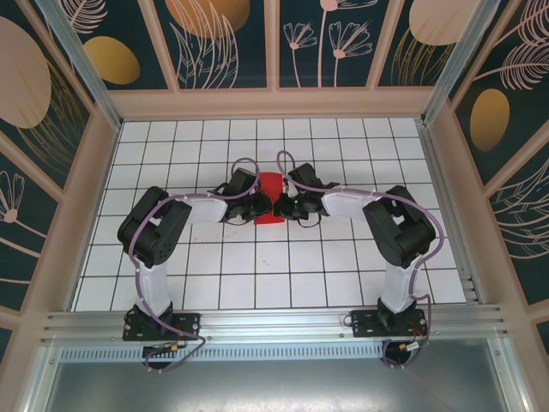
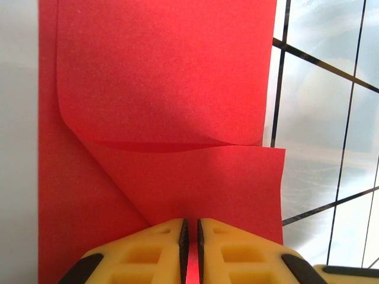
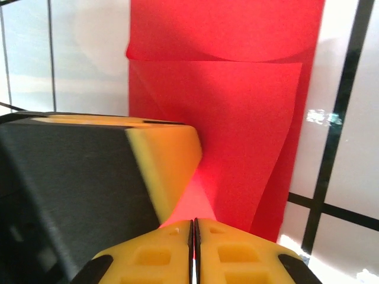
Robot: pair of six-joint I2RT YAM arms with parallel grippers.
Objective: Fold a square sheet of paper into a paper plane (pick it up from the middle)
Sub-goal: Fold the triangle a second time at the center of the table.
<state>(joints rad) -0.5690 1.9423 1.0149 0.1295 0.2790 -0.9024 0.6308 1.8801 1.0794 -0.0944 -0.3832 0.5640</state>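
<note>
Red paper sheet (image 1: 271,184) sits mid-worktop, between the two wrists, on the white tiled worktop (image 1: 257,275) with its black grid lines. From the top view only a small red patch is visible, the rest is covered by the arms; left claw (image 1: 257,209) and right claw (image 1: 287,209) meet at it from either side. In the left wrist view the sheet (image 2: 166,89) is thin, matte and plain, partly folded: an upper layer with a curled lower edge lies over a lower layer, a diagonal crease runs down left, and the glossy worktop (image 2: 320,118) shows on the right. Left claw (image 2: 190,223) has ribbed yellow fingers (image 2: 148,254) with black trim, jaws pressed almost together, a red sliver of paper visible between them. In the right wrist view the paper (image 3: 237,106) is layered the same way, with a curved edge up top, and has a brighter lit patch at the right claw (image 3: 193,223), whose jaws are closed to a hairline. A big yellow-faced, black-sided finger block (image 3: 169,160) presses against the paper at left in this view.
</note>
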